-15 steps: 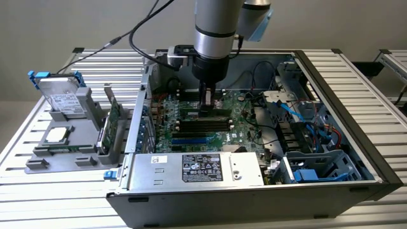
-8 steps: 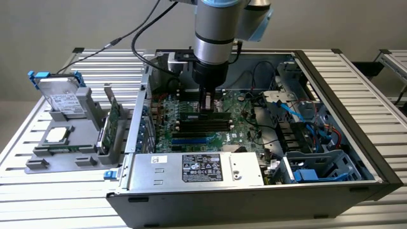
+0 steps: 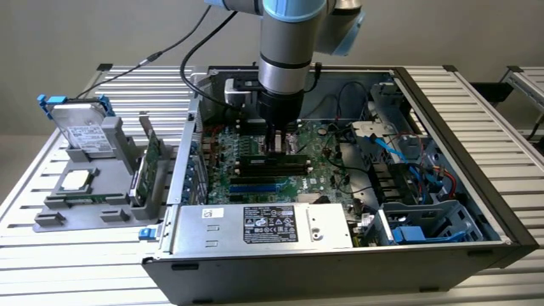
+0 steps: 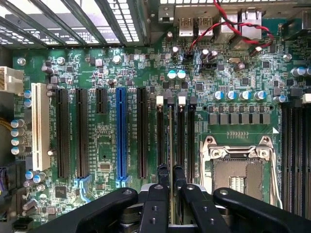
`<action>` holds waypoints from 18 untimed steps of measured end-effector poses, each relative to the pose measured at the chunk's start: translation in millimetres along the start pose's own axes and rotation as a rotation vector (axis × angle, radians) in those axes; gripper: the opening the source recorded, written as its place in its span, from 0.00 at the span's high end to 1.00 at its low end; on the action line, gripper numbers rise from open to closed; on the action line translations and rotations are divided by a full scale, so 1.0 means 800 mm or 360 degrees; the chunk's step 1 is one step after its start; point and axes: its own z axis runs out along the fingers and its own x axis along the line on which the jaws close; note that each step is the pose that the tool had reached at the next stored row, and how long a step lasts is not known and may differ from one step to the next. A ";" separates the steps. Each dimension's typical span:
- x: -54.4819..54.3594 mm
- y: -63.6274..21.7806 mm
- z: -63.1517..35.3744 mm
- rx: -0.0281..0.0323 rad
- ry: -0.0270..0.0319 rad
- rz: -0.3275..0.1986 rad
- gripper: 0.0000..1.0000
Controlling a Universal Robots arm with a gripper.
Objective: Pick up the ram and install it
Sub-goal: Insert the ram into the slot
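Ram [image 4: 170,136], edge-on in wrist view, is pinched by the hand [image 4: 170,171] above the motherboard [image 4: 97,73]; exterior view shows the case [image 3: 340,280].

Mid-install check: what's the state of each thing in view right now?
gripper: shut on the ram, low over the motherboard.
the ram: edge-on in the gripper, down among the memory slots.
computer case: side open.
hard drive: standing in the tray.
expansion card: upright in the tray.
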 end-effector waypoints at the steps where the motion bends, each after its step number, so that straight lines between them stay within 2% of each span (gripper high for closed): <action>1: 0.000 0.000 0.000 0.00000 0.00001 0.0000 0.84; 11: 0.003 0.000 0.000 0.00005 0.00001 0.0000 0.84; 18: 0.008 0.000 0.000 0.00049 -0.00001 0.0000 0.84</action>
